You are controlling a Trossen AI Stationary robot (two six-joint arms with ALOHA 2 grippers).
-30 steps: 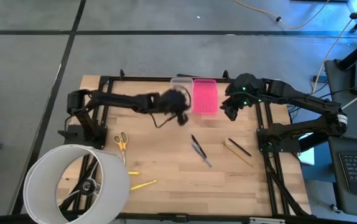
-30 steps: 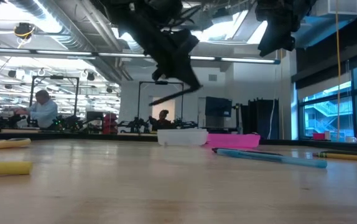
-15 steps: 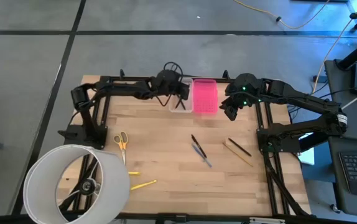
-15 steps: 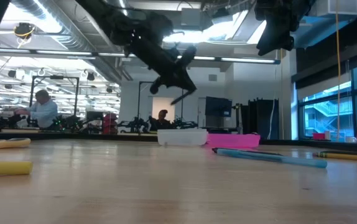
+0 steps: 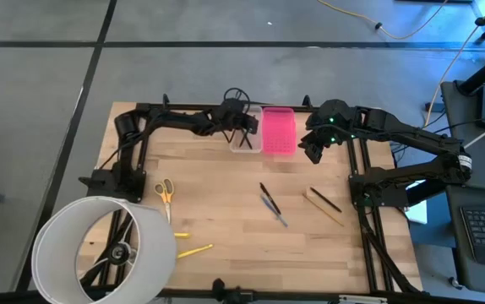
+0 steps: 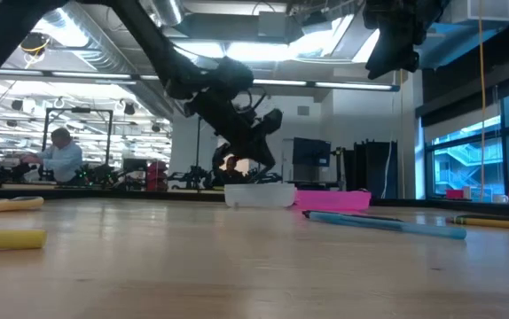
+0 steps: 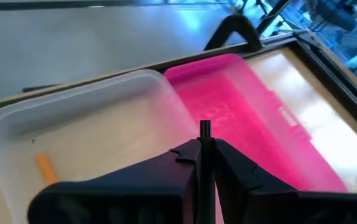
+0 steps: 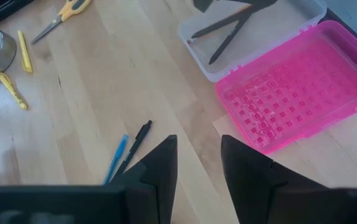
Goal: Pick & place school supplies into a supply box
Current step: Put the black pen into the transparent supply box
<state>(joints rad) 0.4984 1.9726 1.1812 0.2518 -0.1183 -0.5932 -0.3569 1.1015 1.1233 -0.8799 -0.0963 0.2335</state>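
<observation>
Nearest the front edge of the table, two yellow markers lie beside a large white hoop. Yellow-handled scissors lie just beyond. At mid-table lie a black pen and a blue pen, with a tan pencil to their right. At the far edge, the left gripper is clamped on a dark pen above the clear box, pink lid open alongside. The right gripper, fingers apart, hangs just right of the lid.
</observation>
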